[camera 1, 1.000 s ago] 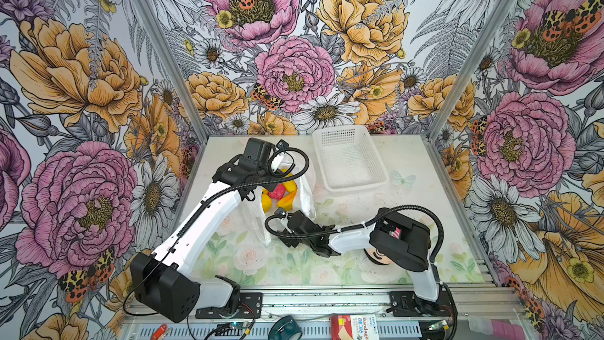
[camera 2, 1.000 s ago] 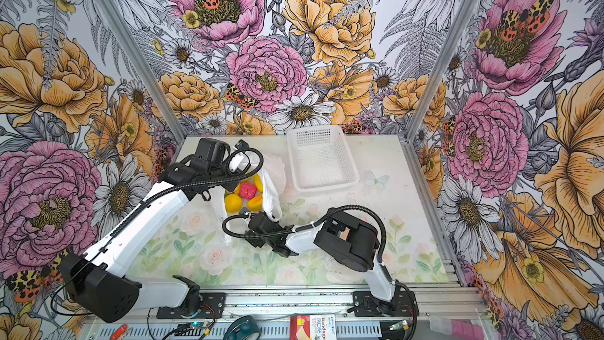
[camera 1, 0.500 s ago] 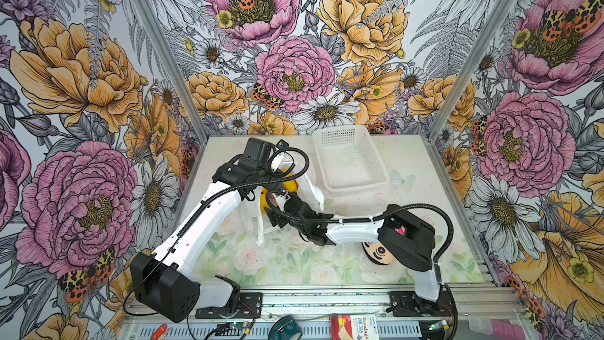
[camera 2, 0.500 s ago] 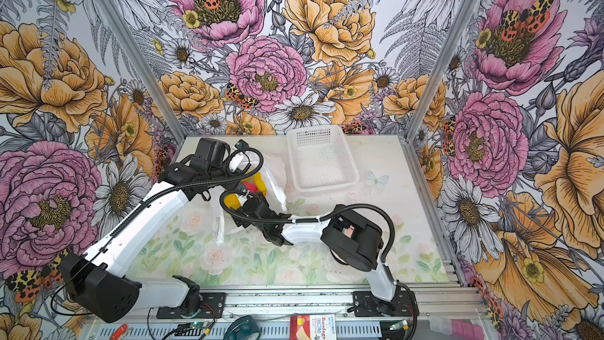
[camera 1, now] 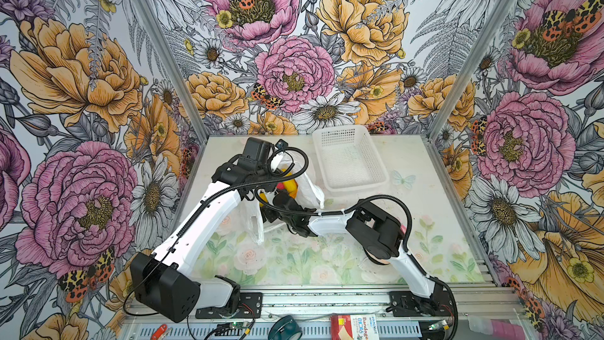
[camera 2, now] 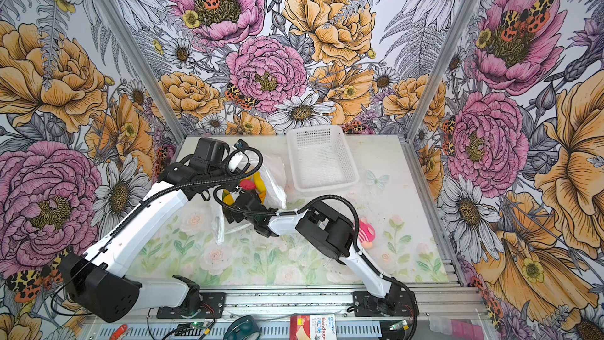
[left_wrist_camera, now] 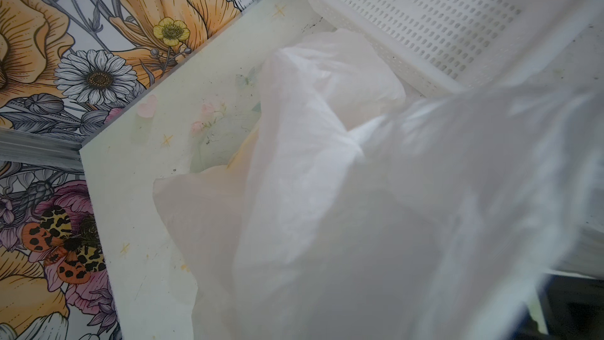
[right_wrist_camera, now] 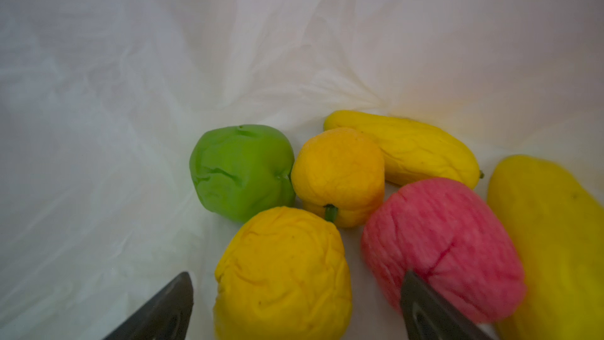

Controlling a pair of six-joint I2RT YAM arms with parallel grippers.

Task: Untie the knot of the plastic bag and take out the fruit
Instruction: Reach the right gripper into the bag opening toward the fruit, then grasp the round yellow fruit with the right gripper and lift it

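Left arm extends forward; left gripper pinches the rim of the plastic bag, which stands mouth-up left of the basket. Right arm reaches low across; right gripper, spread, straddles a yellow fruit inside. Six fruits visible: three yellow, one orange fruit, one green fruit, one pink-red fruit

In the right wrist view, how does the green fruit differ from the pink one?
The green fruit is smoother, with a few dents; the pink fruit is finely ribbed. The green fruit lies clear of the open right pincer; one of its fingers overlaps the pink fruit. Both lie loose inside the plastic bag, ungripped.
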